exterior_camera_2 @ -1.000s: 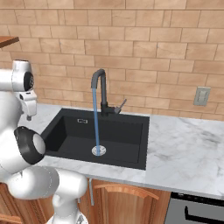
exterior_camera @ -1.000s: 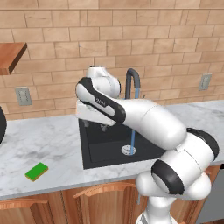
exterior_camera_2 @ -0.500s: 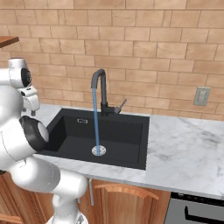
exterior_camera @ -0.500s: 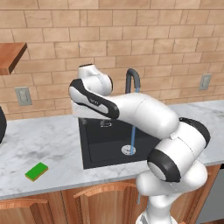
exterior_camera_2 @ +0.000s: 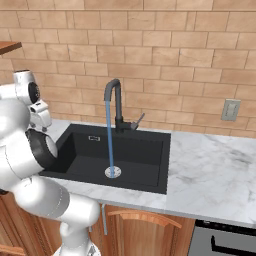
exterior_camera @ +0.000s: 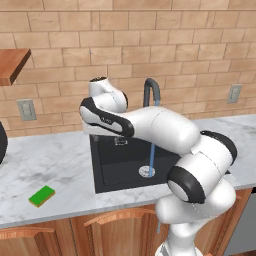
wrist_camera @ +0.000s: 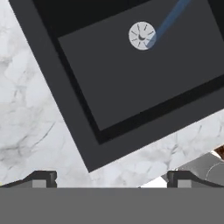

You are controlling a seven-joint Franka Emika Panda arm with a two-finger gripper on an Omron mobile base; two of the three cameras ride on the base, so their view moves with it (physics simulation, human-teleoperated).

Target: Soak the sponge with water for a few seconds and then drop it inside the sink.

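Both my fingers [wrist_camera: 42, 179] stand wide apart, holding nothing, over the sink [wrist_camera: 131, 87] corner. Water [exterior_camera: 152, 156] runs onto the drain [wrist_camera: 142, 36]; sponge [exterior_camera: 42, 196] lies on the counter [exterior_camera: 60, 170].

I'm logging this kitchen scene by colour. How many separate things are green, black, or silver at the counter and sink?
Green: 1, the sponge
Black: 3, the sink, the tap and the object at the counter's left edge
Silver: 1, the drain
Total: 5
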